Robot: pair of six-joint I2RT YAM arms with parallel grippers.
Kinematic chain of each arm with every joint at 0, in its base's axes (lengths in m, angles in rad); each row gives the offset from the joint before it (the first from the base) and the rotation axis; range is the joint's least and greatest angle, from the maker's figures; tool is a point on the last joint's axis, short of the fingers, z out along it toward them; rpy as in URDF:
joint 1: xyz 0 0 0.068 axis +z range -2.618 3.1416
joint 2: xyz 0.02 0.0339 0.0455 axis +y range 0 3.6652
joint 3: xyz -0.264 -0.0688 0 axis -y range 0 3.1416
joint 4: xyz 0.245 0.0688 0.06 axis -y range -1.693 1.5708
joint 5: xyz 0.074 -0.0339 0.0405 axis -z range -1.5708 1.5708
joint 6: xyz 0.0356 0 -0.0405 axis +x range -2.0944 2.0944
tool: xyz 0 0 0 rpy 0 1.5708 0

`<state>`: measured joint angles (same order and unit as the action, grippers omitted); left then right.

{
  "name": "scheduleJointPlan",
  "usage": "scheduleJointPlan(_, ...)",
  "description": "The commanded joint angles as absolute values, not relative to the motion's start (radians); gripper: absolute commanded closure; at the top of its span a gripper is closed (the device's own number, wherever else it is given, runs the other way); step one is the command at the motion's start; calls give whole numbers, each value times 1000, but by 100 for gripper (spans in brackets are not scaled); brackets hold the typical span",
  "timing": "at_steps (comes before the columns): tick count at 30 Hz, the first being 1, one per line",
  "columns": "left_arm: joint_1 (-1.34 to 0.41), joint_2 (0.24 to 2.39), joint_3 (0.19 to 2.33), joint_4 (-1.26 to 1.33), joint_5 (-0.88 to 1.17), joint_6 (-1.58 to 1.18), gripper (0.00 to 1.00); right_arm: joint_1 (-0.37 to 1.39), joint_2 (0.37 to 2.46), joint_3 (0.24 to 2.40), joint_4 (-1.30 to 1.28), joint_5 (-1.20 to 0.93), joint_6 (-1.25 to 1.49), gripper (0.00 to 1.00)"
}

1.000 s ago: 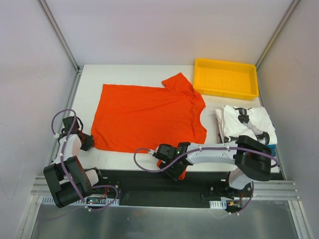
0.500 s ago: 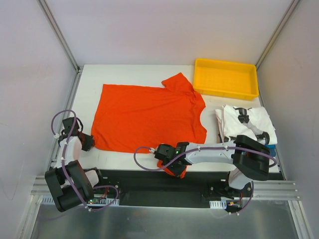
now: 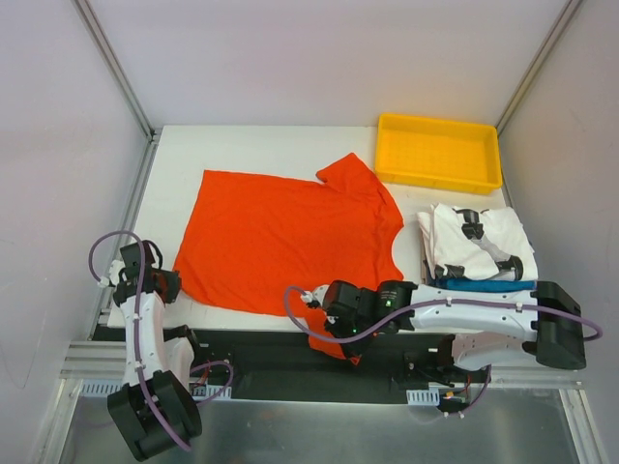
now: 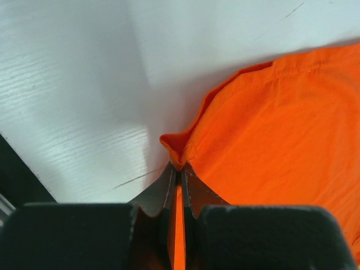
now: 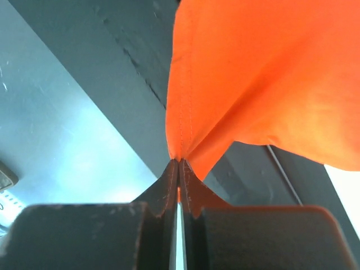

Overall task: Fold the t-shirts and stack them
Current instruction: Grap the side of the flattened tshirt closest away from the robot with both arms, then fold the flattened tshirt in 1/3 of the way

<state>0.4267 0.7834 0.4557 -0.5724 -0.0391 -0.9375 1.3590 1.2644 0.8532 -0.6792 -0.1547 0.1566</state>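
The orange shirt lies spread on the white table. The left gripper is pinched tight on its near left corner, and the right gripper is clamped on a hem hanging past the table's front edge, left of the folded white and blue shirts

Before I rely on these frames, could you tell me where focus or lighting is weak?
Left wrist: orange t-shirt sharp, left gripper dark and blurred, soft shadow on the table. Right wrist: hem stitching crisp, background blurred. Top external: even light, sharp throughout.
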Motion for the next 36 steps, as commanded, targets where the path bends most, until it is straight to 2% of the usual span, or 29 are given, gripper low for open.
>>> scheduleJointPlan(1,430,753,454,-666,-78,-982,100,1362,1197,861,-788,-128,199,99)
scheduleJointPlan(7,428,765,492,-652,-2,-973,100,1298,1170,911,-810,63,207,99)
scheduleJointPlan(11,414,796,538,-617,38,-959,100,1153,1152,934,-764,90,180,99)
scheduleJointPlan(15,307,839,590,-574,31,-976,100,1060,1161,983,-762,107,106,99)
scheduleJointPlan(19,190,940,666,-566,-72,-1009,100,1005,1190,1032,-772,138,35,99)
scheduleJointPlan(29,189,1160,853,-560,-133,-1051,100,798,1356,1196,-752,219,-83,99)
scheduleJointPlan(36,187,1348,942,-529,-103,-1035,100,692,1482,1285,-726,250,-123,98)
